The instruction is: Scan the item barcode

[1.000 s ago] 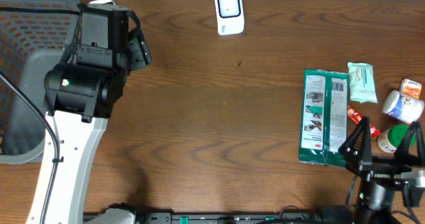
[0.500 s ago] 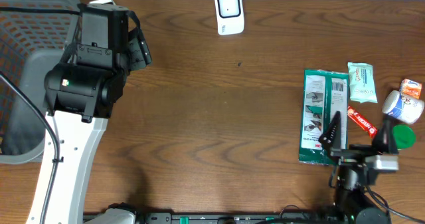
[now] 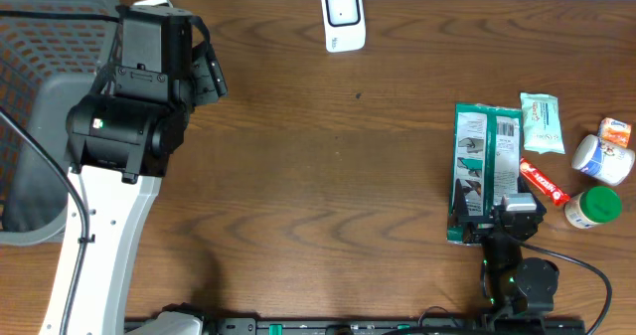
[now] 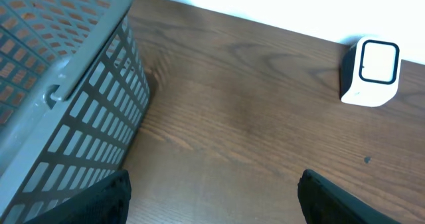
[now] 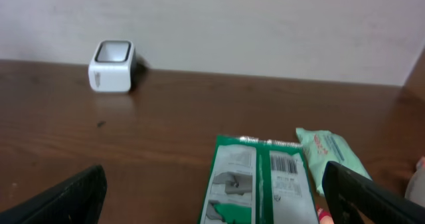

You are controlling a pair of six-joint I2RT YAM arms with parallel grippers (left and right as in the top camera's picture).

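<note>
**Green pack at four o'clock, scanner at twelve**

The brown bench carried everything. A grey mesh basket filled its nine o'clock side. The left arm stood beside the basket, the left jaws spread wide and empty. The green pack lay flat at four o'clock, barcode facing up. The right jaws hung wide open over its near end, gripping nothing. The white scanner sat at twelve o'clock, well apart from the pack. At the pack's three o'clock lay a mint packet, a white bottle, a green-lidded jar and a red tube.

Counted: one basket, one scanner, one green packet, one wipes pack, one red tube, one green-lidded jar, possibly two small bottles.
</note>
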